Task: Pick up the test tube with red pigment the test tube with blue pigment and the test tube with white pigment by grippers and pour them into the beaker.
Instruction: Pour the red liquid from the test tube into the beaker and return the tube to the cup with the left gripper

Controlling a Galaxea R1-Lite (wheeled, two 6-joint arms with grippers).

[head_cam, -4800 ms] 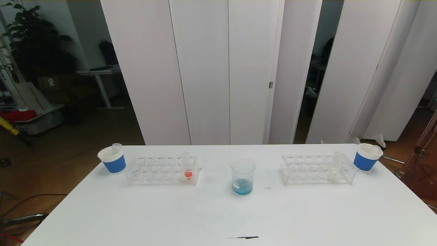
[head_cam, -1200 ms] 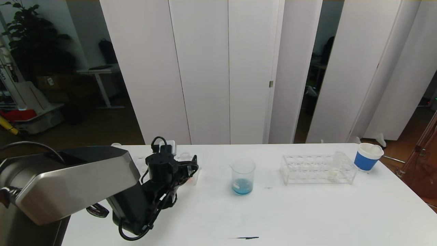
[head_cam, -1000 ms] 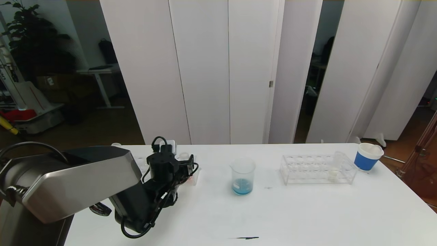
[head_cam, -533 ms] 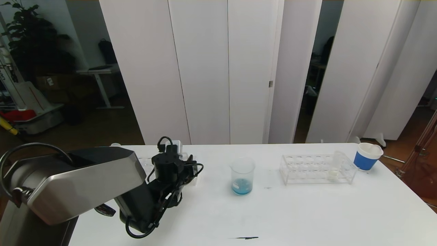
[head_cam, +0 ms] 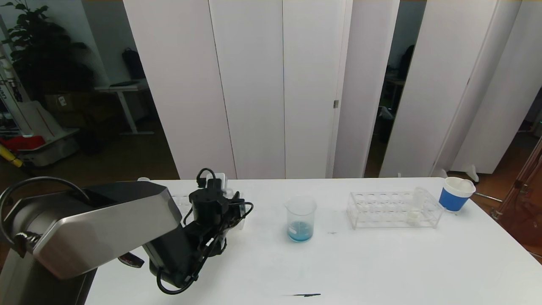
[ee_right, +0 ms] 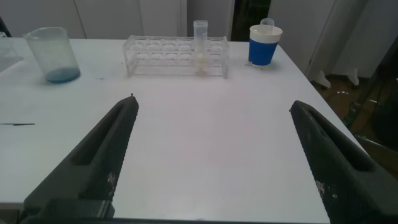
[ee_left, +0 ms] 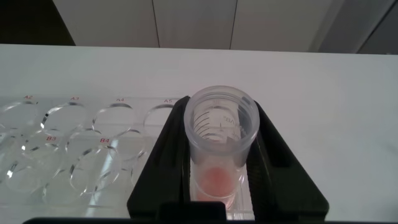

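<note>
Left gripper (ee_left: pixel 221 177) is clamping shut on the test tube with red pigment (ee_left: pixel 220 140); black fingers (ee_left: pixel 171 162) are pressing its wall on both sides. The tube is sitting in an end hole of the clear rack (ee_left: pixel 81 146) on the robot's left side of the table (head_cam: pixel 338 262). Its long axis is running vertical, open mouth pointing up, red liquid pooling at the round bottom.

Step in hand, as I'm reading it: extracting the tube. Best to be pulling straight up along the tube's axis until the bottom is clearing the rack, avoiding any sideways drag that would tip the rack or spill. Then keeping it upright while travelling right to the beaker (head_cam: pixel 301 218), which is holding some blue liquid mid-table.

Right gripper (ee_right: pixel 211 155) is idling with jaws spread wide, holding nothing, low over the table's near right. The test tube with white pigment (head_cam: pixel 417 206) is standing in the right-hand rack (head_cam: pixel 381 209).
</note>
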